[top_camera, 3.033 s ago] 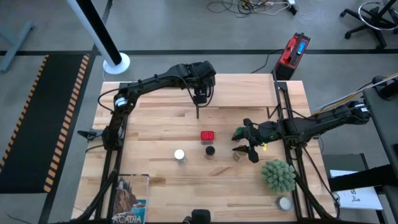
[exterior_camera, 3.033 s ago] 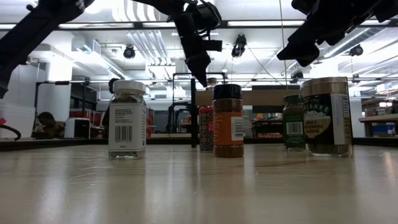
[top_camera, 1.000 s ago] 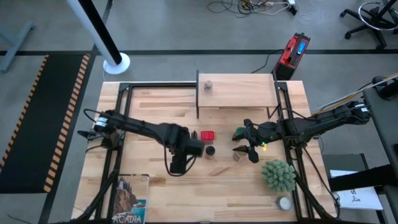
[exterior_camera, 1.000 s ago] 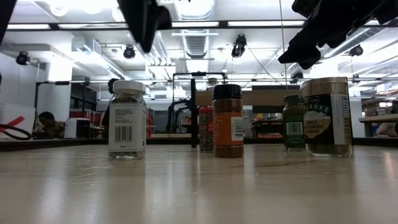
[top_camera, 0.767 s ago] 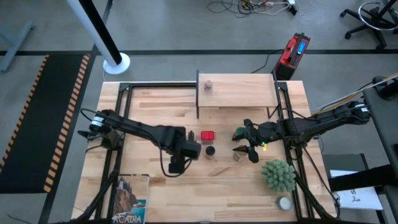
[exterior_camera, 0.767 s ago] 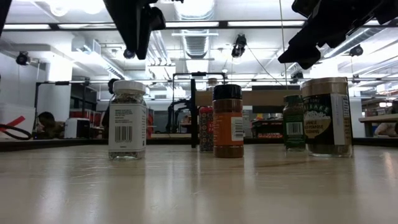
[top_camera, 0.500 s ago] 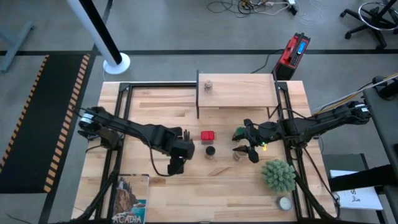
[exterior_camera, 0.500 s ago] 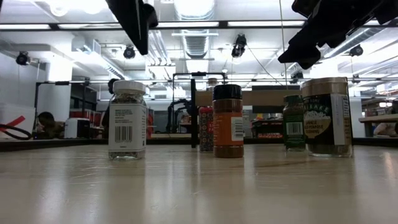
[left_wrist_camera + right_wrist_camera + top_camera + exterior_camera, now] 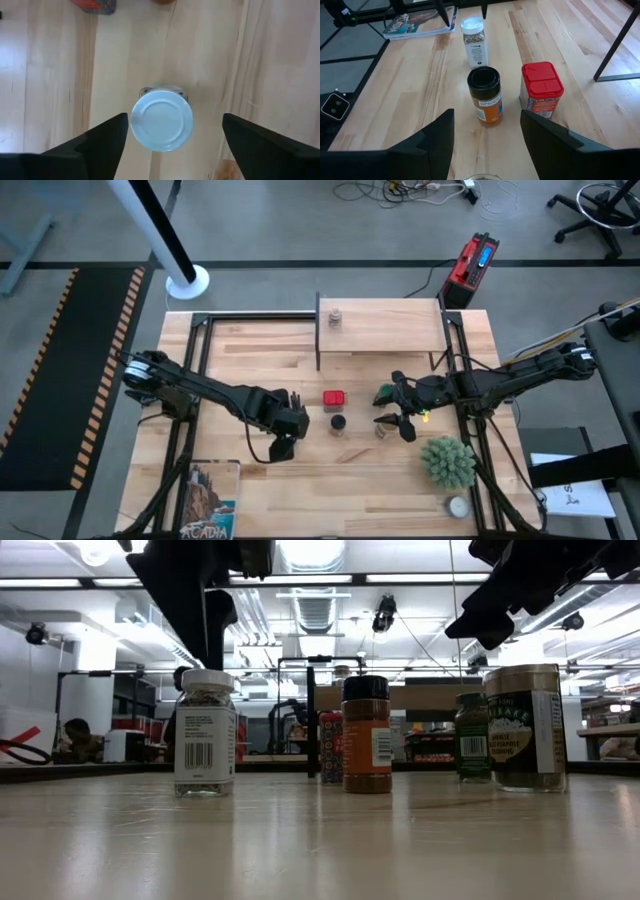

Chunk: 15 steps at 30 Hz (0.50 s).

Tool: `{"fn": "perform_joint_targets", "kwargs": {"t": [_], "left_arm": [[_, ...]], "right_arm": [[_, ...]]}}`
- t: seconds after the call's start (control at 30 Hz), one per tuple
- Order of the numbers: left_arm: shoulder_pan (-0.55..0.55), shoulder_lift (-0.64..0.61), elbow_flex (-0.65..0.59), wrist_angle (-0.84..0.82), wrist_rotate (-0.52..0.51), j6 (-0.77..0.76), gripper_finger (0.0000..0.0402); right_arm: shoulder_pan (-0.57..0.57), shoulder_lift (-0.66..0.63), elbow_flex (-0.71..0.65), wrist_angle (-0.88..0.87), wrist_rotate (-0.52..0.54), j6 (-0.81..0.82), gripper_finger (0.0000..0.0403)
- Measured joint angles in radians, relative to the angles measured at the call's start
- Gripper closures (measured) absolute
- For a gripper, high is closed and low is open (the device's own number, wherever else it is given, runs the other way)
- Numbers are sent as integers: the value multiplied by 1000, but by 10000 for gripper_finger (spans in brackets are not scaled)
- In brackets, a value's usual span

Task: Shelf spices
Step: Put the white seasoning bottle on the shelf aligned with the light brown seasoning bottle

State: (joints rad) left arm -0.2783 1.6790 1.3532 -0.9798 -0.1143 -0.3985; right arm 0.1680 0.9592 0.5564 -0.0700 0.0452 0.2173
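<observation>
**Left claw spread over the white-lidded jar**

My left claw (image 9: 170, 137) is hanging directly above the white-lidded jar (image 9: 161, 119), fingers (image 9: 97, 142) spread wide to either side of the lid and touching nothing. Three seconds ago I was reaching over the shelf (image 9: 381, 326) at the table's far edge; since then I have been swinging back across the table, and I am now covering the jar from above. One small jar (image 9: 335, 317) is now standing on the shelf's light wood top.

The white-lidded jar is standing upright, long axis vertical, its round flat lid facing straight up at my wrist. Its body is clear, with a white label and barcode (image 9: 204, 747). Beside it the black-lidded jar (image 9: 485, 95) of orange spice is also upright, and just beyond that the red square tin (image 9: 541, 89), with a ridged plastic top. The tabletop (image 9: 240, 355) is pale butcher-block wood.

My right claw (image 9: 485, 140) is waiting with fingers apart, near the green-lidded jar (image 9: 472, 735) and a larger jar (image 9: 525, 727).
</observation>
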Motion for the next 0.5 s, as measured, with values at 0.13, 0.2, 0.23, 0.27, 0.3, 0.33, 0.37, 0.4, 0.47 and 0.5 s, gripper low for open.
{"fn": "perform_joint_targets", "kwargs": {"t": [0.13,0.2,0.23,0.27,0.3,0.33,0.37,0.4,0.47,0.5], "left_arm": [[0,18,4,0,-1,21,79],[0,31,4,1,0,31,79],[0,36,4,0,0,37,79],[0,41,4,2,-1,42,79],[0,48,3,3,-1,47,79],[0,54,1,4,-3,50,79],[0,60,-1,1,-4,53,79],[0,68,-2,-1,-5,56,79],[0,82,-4,2,-6,65,80],[0,88,-5,3,-7,67,82]], "right_arm": [[0,0,0,1,0,0,199],[0,0,0,0,0,0,199],[0,0,0,0,0,0,199],[0,0,0,0,0,0,199],[0,0,0,0,0,0,199],[0,0,0,0,0,0,199],[0,0,0,0,0,0,199],[0,0,0,0,0,0,199],[0,0,0,0,0,0,199],[0,0,0,1,0,0,199]]}}
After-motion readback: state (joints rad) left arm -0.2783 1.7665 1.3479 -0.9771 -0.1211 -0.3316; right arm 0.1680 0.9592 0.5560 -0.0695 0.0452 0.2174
